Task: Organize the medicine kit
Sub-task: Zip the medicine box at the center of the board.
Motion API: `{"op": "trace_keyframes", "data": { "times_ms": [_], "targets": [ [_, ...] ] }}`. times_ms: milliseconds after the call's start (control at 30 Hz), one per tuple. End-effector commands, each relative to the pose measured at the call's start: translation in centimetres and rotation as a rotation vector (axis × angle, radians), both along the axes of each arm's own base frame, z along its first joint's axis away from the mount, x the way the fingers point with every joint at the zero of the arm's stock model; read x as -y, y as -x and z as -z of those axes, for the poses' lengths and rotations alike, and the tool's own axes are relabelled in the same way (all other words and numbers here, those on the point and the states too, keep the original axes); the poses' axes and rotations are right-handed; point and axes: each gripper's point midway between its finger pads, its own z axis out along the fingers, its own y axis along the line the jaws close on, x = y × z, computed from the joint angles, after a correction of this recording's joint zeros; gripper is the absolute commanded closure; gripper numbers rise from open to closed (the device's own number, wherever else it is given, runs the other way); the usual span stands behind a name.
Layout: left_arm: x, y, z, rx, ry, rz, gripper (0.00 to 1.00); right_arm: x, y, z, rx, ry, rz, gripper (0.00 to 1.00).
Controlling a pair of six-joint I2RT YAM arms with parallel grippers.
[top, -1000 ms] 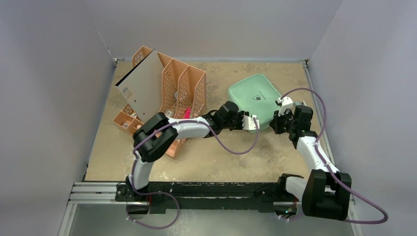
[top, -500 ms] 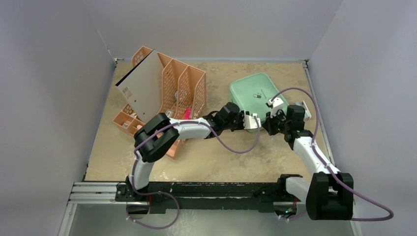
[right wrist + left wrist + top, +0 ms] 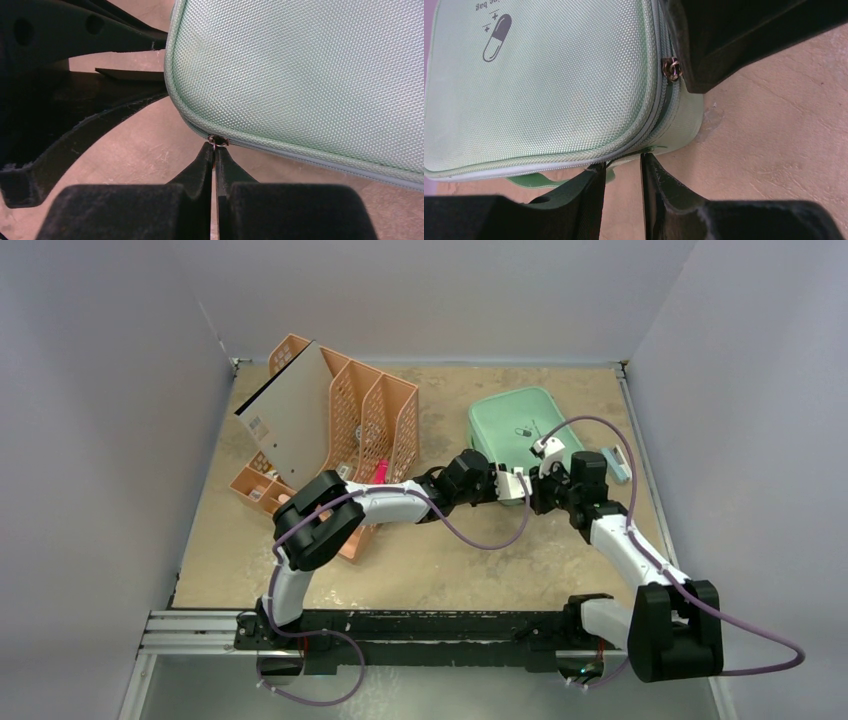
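Tan table boxed in by pale grey walls. At ten o'clock, orange file rack; at one o'clock, medicine kit, flat, lid down. Left gripper at kit's six o'clock corner, narrowly parted, tips touching its edge; grip not discernible. Right gripper pinched tight on zipper pull.

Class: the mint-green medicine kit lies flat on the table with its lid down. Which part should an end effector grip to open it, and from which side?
Grip the small metal zipper pull at the medicine kit's rounded near corner. Come in low and level along the table: the zipper runs round the side wall, so the pull sticks outward, not up.
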Motion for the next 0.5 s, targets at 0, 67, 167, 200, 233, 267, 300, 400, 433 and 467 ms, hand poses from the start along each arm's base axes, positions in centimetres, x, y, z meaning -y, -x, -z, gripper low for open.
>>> {"op": "trace_keyframes", "data": {
  "times_ms": [0, 67, 167, 200, 233, 267, 300, 400, 433, 467],
  "targets": [
    [5.0, 4.0, -3.4, 0.005, 0.168, 0.157, 0.72, -4.0, -2.2, -6.5, 0.186, -0.173, -0.107, 1.00],
    [4.9, 4.2, -3.3, -0.004, 0.174, 0.152, 0.72, -4.2, -2.3, -6.7, 0.171, -0.206, -0.083, 1.00],
    [4.6, 4.3, -3.4, -0.011, 0.188, 0.139, 0.72, -4.3, -2.4, -6.5, 0.104, -0.255, -0.027, 1.00],
    [4.4, 4.3, -3.6, -0.011, 0.191, 0.134, 0.72, -4.3, -2.2, -6.3, 0.079, -0.262, -0.016, 1.00],
    [4.2, 4.4, -3.6, -0.013, 0.192, 0.127, 0.72, -4.3, -2.1, -6.1, 0.060, -0.267, -0.004, 1.00],
    [4.1, 4.5, -4.0, -0.012, 0.203, 0.123, 0.72, -4.2, -1.9, -5.9, 0.043, -0.273, 0.015, 1.00],
    [3.7, 4.6, -3.8, -0.021, 0.205, 0.115, 0.72, -4.0, -1.8, -5.7, 0.032, -0.277, 0.037, 1.00],
    [2.7, 5.4, -4.5, -0.064, 0.245, 0.086, 0.72, -3.3, -1.4, -5.3, 0.016, -0.289, 0.114, 1.00],
    [2.4, 5.5, -4.8, -0.082, 0.267, 0.065, 0.72, -2.9, -1.4, -5.2, 0.014, -0.291, 0.149, 1.00],
    [2.0, 5.7, -4.9, -0.109, 0.285, 0.040, 0.72, -2.6, -1.3, -5.1, 0.003, -0.293, 0.185, 1.00]
  ]
}}
